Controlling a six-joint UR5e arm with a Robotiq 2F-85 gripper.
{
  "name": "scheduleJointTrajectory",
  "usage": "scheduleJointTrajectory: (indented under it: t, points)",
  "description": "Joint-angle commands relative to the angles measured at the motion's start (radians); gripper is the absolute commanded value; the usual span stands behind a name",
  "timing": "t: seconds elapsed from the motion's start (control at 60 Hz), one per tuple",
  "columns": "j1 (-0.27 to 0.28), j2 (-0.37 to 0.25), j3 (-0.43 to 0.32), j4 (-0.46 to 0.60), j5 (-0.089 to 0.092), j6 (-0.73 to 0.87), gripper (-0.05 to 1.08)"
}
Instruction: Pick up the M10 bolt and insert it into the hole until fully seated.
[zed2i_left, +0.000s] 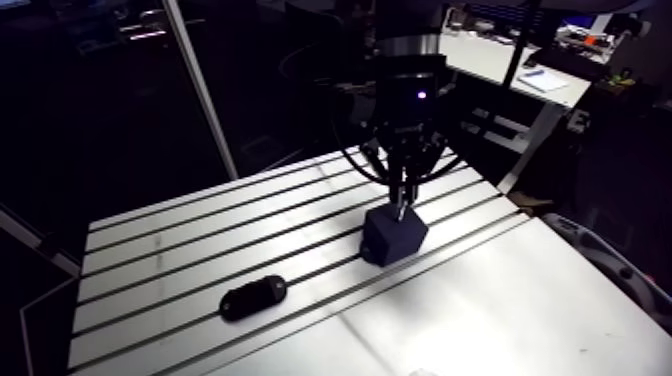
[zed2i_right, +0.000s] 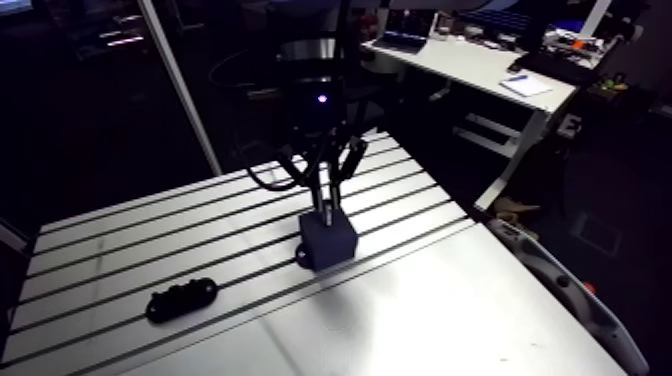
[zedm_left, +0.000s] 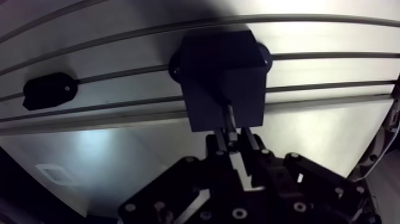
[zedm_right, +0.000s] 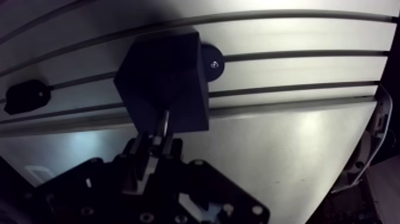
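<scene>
End effector (zedm_left: 233, 139) grips the M10 bolt (zedm_left: 228, 118) between its fingers, tip at the block (zedm_left: 220, 65)

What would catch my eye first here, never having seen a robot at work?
The dark cube-shaped block sitting on the slotted aluminium table, with the black two-fingered gripper right above it, pinching a thin metal bolt aimed at the block's top. Off to one side lies a small black oblong piece.
</scene>
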Motion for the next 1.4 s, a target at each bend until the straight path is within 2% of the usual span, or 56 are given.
scheduleJointTrajectory:
  t: [0.017, 1.4]
  points:
    - [0.001, 0.000, 0.000, 0.000, 0.000, 0.000, 1.08]
    - [-0.001, 0.006, 0.004, -0.006, -0.001, -0.001, 1.08]
